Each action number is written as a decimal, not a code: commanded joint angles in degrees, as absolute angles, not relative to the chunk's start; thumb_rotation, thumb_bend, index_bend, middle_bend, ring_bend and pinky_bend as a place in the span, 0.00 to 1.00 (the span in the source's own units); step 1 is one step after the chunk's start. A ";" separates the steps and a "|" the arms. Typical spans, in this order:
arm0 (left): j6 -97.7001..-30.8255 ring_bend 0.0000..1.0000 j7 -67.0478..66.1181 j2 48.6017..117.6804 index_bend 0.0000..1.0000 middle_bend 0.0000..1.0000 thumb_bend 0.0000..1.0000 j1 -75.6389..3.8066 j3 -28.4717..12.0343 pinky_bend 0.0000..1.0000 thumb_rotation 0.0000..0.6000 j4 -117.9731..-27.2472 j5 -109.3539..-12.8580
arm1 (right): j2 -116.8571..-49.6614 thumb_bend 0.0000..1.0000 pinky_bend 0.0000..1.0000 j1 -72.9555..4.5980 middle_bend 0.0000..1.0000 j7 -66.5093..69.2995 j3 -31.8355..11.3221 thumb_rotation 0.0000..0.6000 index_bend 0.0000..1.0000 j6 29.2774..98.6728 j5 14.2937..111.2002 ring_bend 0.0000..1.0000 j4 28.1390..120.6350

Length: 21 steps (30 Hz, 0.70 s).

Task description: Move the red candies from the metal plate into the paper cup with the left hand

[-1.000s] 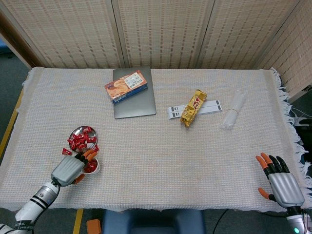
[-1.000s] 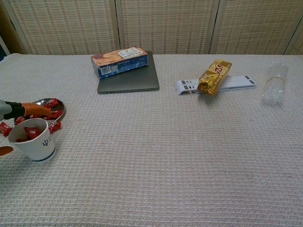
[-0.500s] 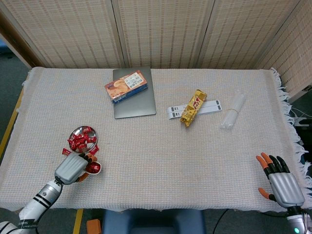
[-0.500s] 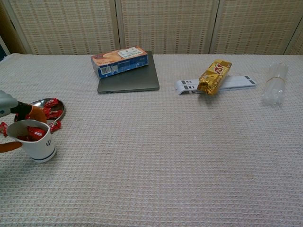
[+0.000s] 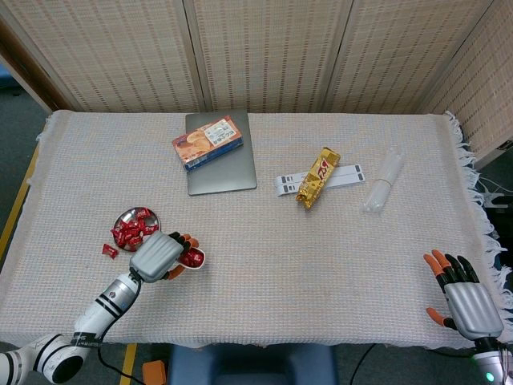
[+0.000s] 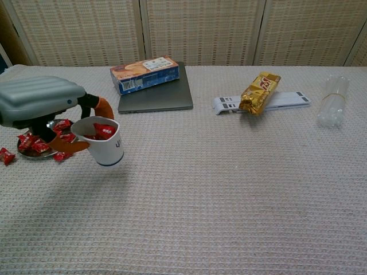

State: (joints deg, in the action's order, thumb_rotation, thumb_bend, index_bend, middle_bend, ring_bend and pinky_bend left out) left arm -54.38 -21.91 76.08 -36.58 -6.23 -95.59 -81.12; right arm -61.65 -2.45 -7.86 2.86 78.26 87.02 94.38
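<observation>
Since a second ago the left hand (image 6: 34, 106) has lifted the paper cup (image 6: 103, 141) clear of the surface (image 6: 229, 189) and carried it rightward, away from the metal plate (image 5: 126, 217). Its fingers wrap the cup, which already holds red candies (image 6: 102, 130). That looks premature, since many candies remain on the one plate and a few lie loose beside it. The right hand (image 5: 467, 295) rests spread and empty.

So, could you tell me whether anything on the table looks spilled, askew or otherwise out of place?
Yes. One red candy lies on the cloth outside the metal plate, with another by its rim. The left hand holds the paper cup lifted and tilted, candies inside. The gold snack bag lies crosswise over a white strip.
</observation>
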 commanded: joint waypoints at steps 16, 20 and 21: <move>-43.72 0.32 -20.87 84.82 0.25 0.30 0.36 -45.48 -10.31 1.00 1.00 -76.91 -67.45 | -62.10 0.11 0.00 -2.80 0.00 -8.77 1.68 1.00 0.00 77.35 84.17 0.00 94.31; -43.97 0.22 -20.08 84.89 0.16 0.20 0.36 -45.86 -10.04 1.00 1.00 -76.31 -67.24 | -62.24 0.11 0.00 -2.83 0.00 -9.02 1.65 1.00 0.00 77.20 83.93 0.00 94.28; -44.21 0.20 -19.97 84.65 0.13 0.17 0.36 -45.81 -9.92 1.00 1.00 -76.55 -67.36 | -62.24 0.11 0.00 -2.85 0.00 -9.11 1.66 1.00 0.00 77.18 83.93 0.00 94.33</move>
